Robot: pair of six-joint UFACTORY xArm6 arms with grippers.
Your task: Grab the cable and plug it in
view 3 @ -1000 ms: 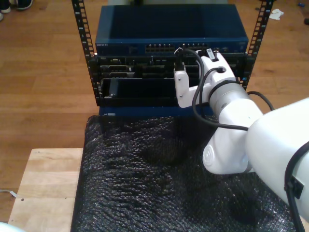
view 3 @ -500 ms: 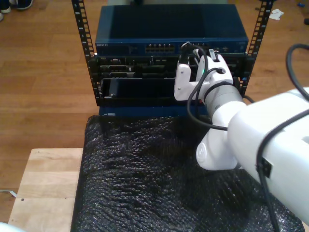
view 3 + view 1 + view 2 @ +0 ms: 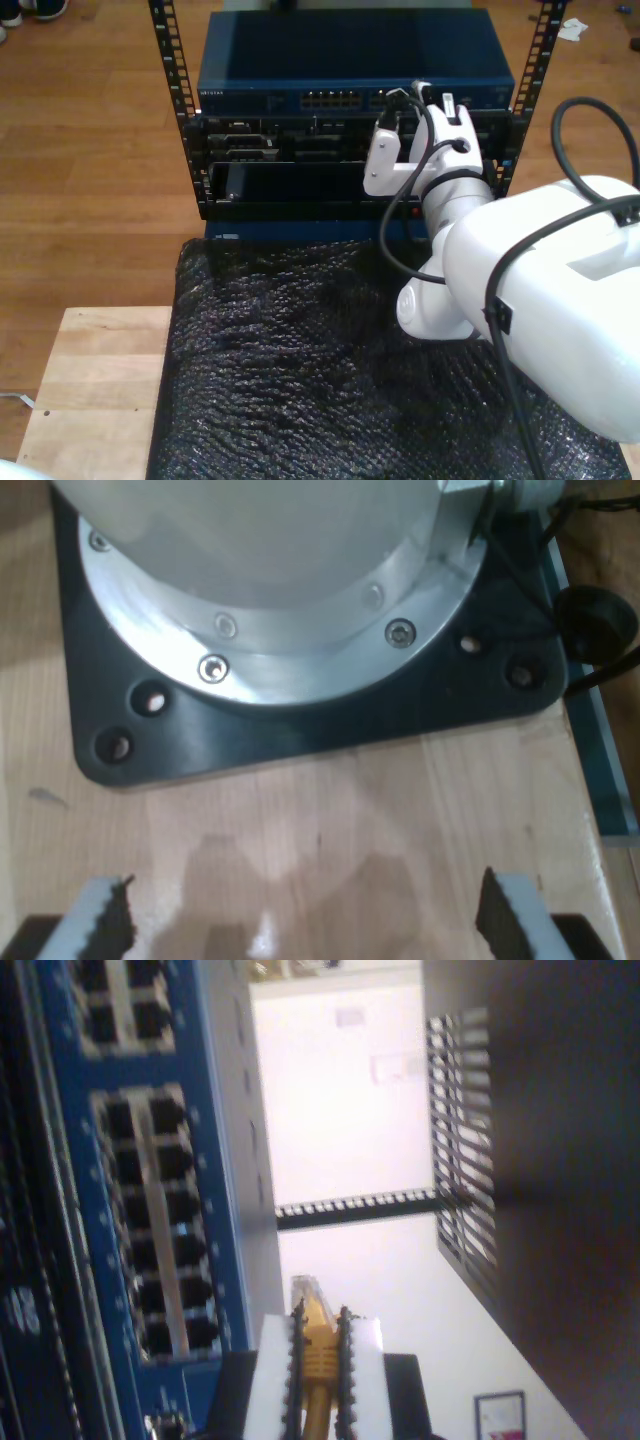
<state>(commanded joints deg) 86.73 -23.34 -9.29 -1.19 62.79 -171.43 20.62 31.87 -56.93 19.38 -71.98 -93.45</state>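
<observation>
My second gripper (image 3: 318, 1325) is shut on the yellow-orange cable (image 3: 320, 1350). The cable's small clear plug (image 3: 306, 1290) sticks out past the toothed pads (image 3: 275, 1360). The plug hangs just off the blue switch (image 3: 225, 1160), beside a block of dark ports (image 3: 160, 1220), without touching it. In the exterior view the second gripper (image 3: 420, 98) is up at the switch's front (image 3: 260, 100), right of its port row (image 3: 330, 100). My first gripper (image 3: 300, 920) is open with nothing between its fingertips, above a wooden surface (image 3: 330, 830).
Black rack units (image 3: 280, 180) sit under the switch between two perforated rails (image 3: 170, 70). A black bubble-wrap mat (image 3: 300, 370) covers the wooden table (image 3: 100, 380). Thick black robot cables (image 3: 400, 220) loop off the arm. A dark base plate (image 3: 300, 730) with a metal flange lies ahead of my first gripper.
In the exterior view my second gripper has risen from the black rack units to the switch's port row and shifted slightly right. The arm's body has swung in closer.
</observation>
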